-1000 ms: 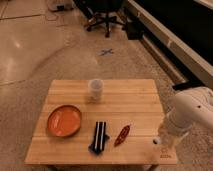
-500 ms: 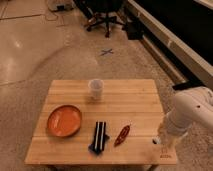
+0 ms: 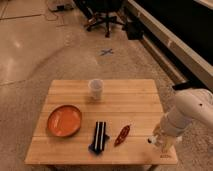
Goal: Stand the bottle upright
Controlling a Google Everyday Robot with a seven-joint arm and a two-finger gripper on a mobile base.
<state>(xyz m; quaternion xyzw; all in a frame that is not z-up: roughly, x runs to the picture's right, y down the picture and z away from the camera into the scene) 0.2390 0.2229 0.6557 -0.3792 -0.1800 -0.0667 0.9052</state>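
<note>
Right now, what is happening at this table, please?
A one-arm robot reaches over the front right corner of the wooden table. Its end effector is above the table there, holding a small whitish bottle; whether the bottle is on its side or upright cannot be told. Away from the arm, the table also holds an orange plate, a clear cup, a striped item and a red-brown pointed object.

The table [image 3: 135, 107] is pale, matt slatted wood, the cup [image 3: 95, 89] at upper centre looks like translucent plastic, and the orange plate [image 3: 64, 120] is smooth with a faint sheen. The arm [image 3: 192, 112] wears a smooth white shell, its gripper [image 3: 157, 142] at the table's lower right corner. The floor [image 3: 40, 55] is polished and speckled.
</note>
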